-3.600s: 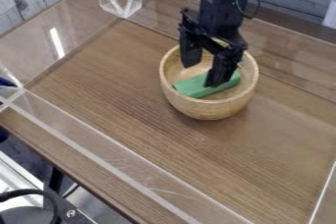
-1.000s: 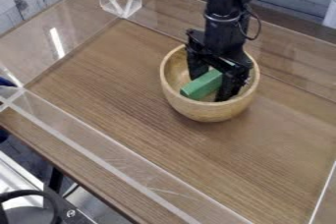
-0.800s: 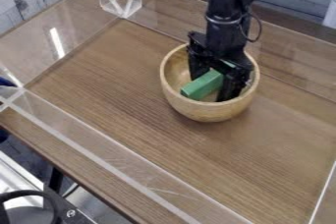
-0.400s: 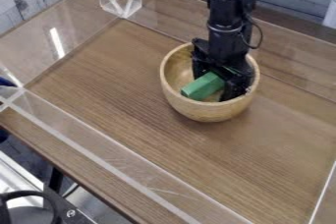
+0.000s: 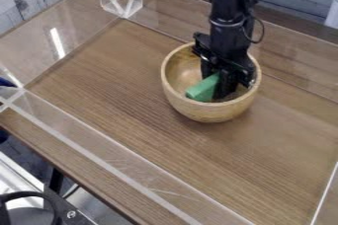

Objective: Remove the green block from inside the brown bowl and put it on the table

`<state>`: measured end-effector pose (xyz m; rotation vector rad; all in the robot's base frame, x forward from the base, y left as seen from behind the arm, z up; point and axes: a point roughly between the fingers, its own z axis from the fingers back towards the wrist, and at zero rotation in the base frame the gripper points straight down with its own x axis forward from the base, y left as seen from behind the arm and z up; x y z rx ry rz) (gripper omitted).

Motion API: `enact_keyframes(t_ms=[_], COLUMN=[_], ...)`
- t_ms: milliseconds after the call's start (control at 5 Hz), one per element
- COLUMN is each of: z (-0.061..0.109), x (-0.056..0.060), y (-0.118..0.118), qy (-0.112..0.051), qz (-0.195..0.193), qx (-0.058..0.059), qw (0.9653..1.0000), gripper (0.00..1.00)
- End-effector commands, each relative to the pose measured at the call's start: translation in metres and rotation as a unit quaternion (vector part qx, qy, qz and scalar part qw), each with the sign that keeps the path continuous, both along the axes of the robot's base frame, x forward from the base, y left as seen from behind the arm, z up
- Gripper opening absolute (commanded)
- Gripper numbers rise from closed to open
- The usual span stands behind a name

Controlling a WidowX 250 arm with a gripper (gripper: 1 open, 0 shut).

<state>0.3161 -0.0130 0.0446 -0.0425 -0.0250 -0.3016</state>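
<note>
The brown bowl [image 5: 181,104] stands right of the table's middle. Inside it the green block [image 5: 204,88] leans tilted against the bowl's inner wall. My black gripper [image 5: 222,79] reaches straight down into the bowl, and its fingers are drawn narrow around the block's upper end, shut on it. The block's top is hidden behind the fingers. The table [image 5: 119,101] is brown wood grain.
Low clear acrylic walls [image 5: 79,160] run along the table's edges. A small clear stand [image 5: 121,0] sits at the back left corner. Open tabletop lies left of and in front of the bowl.
The fingers stood wide on either side of the block before; now they have closed together on it. The arm has risen slightly, with the fingers still inside the bowl.
</note>
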Motion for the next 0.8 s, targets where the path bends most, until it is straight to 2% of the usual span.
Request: enact_keyframes(t_ms=[0,200,400,600], z=[0.039,0.063,0.074,0.072], x=[0.007,0.007,0.008,0.007], y=[0.015,0.029,0.064,0.097], qy=[-0.055,-0.070,-0.074,-0.059], qz=[0.014,0.046,0.109,0.166], qx=[0.004,0.001,-0.002,0.016], qw=[0.9984,0.9965,0.9913,0.9842], gripper=[0.00,0.00,0.00,0.00])
